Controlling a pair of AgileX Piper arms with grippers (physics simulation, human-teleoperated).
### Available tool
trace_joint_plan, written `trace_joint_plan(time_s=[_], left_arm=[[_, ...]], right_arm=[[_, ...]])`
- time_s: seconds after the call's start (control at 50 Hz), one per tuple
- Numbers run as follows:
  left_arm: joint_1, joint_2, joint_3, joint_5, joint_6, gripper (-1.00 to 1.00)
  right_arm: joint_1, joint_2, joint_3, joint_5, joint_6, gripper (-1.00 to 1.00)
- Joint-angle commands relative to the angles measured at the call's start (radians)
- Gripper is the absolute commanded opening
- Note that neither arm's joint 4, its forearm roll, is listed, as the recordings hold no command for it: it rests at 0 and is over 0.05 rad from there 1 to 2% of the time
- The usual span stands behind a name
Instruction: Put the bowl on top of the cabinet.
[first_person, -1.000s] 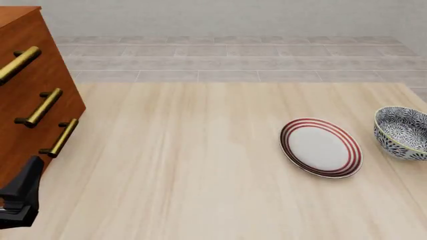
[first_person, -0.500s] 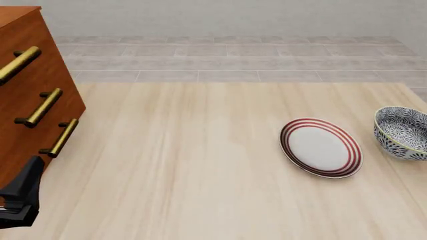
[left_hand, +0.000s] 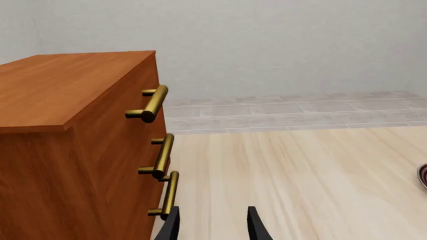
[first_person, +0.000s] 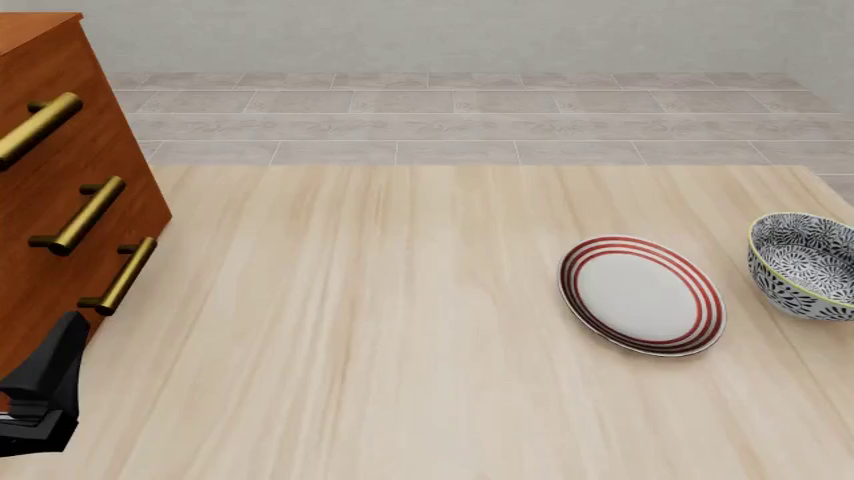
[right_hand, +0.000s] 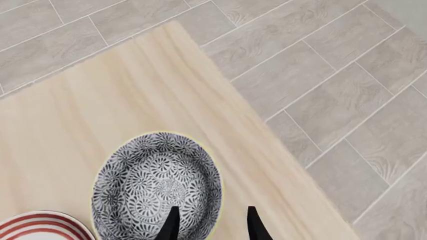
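The right tool (right_hand: 209, 227) hangs above the bowl (right_hand: 157, 184), fingers spread and holding nothing. The bowl stands upright on the table (first_person: 400, 320), just beside the red-ringed plate (first_person: 642, 295) and close to the table's edge. The left tool (left_hand: 212, 227), also spread and empty, sits low beside the cabinet (left_hand: 73, 145), well apart from the bowl

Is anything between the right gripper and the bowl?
Nothing visible. In the right wrist view the right gripper hangs open above the bowl, with clear space between them; the plate sits beside the bowl, apart from it.
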Motion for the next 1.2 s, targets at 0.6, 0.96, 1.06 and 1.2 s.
trace_joint_plan(time_s=[0.6, 0.96, 1.06, 1.2], left_arm=[[0.002, 0.01, 0.0, -0.008, 0.003, 1.0], [0.004, 0.015, 0.001, -0.01, 0.005, 1.0], [0.005, 0.017, 0.001, -0.011, 0.005, 1.0], [0.005, 0.021, 0.001, -0.015, 0.006, 1.0]], right_arm=[[-0.007, 0.189, -0.049, -0.046, -0.028, 1.0], [-0.007, 0.26, -0.061, -0.068, -0.05, 1.0], [-0.002, 0.28, -0.067, -0.07, -0.05, 1.0], [0.001, 0.301, -0.07, -0.076, -0.05, 1.0]])
